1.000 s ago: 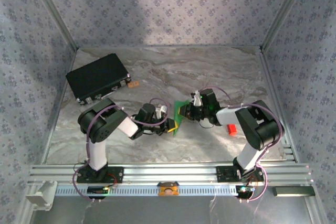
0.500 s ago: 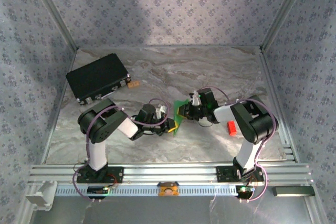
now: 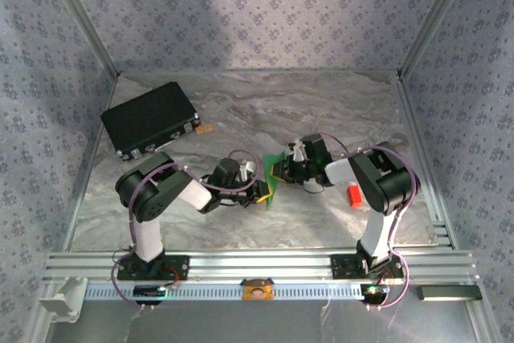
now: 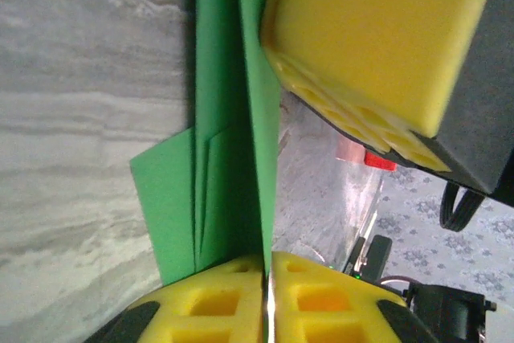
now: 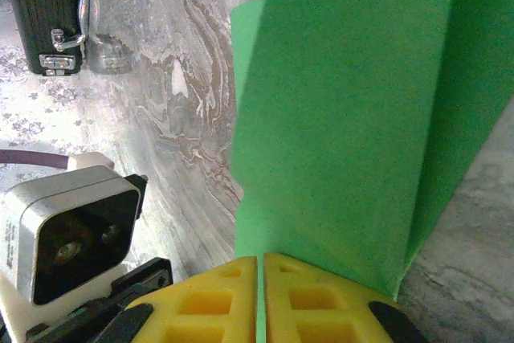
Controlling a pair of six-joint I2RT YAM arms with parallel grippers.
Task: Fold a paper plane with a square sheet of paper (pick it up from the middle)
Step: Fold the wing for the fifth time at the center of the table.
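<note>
The green sheet of paper (image 3: 274, 173) hangs between my two grippers over the middle of the table, creased into long layered flaps (image 4: 221, 118). I cannot tell whether it has a paper plane's shape. My left gripper (image 3: 263, 192) is shut on its near edge, the sheet running down between the yellow pads (image 4: 217, 299). My right gripper (image 3: 279, 169) is shut on the far side. In the right wrist view the green sheet (image 5: 353, 110) rises straight out of its closed pads (image 5: 309, 299). The right gripper's yellow finger (image 4: 377, 46) shows close above the paper in the left wrist view.
A black rectangular case (image 3: 151, 122) lies at the back left, with a small brown piece (image 3: 204, 128) beside it. A small red block (image 3: 352, 195) rests on the marble table (image 3: 241, 118) under the right arm. Patterned walls enclose three sides. An aluminium rail (image 3: 257, 267) spans the near edge.
The right arm's elbow has swung left, toward the centre. Both grippers and the green paper between them have stayed almost in place.
</note>
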